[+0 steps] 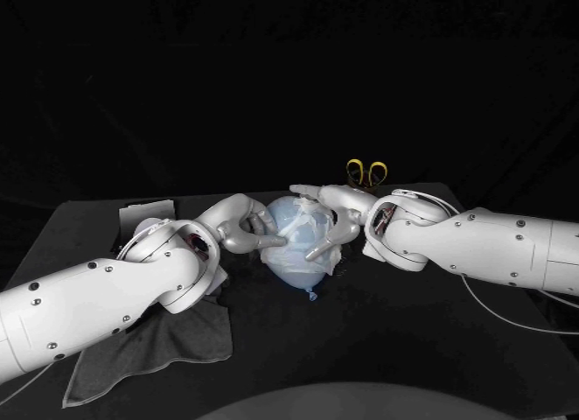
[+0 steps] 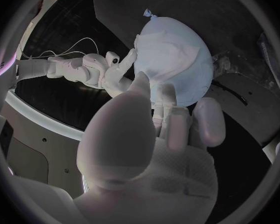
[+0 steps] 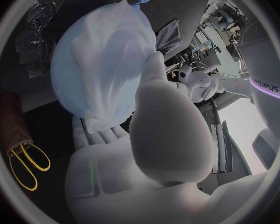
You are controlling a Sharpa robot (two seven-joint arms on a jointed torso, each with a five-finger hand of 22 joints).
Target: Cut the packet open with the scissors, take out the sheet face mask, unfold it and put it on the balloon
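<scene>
A pale blue balloon [image 1: 298, 249] lies on the black table between my two hands, knot toward the front. The white sheet mask [image 3: 122, 59] is draped over the balloon [image 2: 177, 59], wrinkled along its edge. My left hand [image 1: 246, 229] rests against the balloon's left side with its fingers [image 2: 202, 119] curled. My right hand [image 1: 334, 217] touches the top and right side, its thumb [image 3: 162, 114] lying on the mask. The scissors [image 1: 366, 171], yellow-handled, stand behind and right of the balloon, their blades in a brown holder [image 3: 12, 114].
A dark grey cloth [image 1: 151, 337] spreads under my left arm at the front left. A pale packet [image 1: 141, 210] lies at the table's back left. Clear wrapping [image 3: 40, 30] sits beyond the balloon near the scissors [image 3: 25, 162].
</scene>
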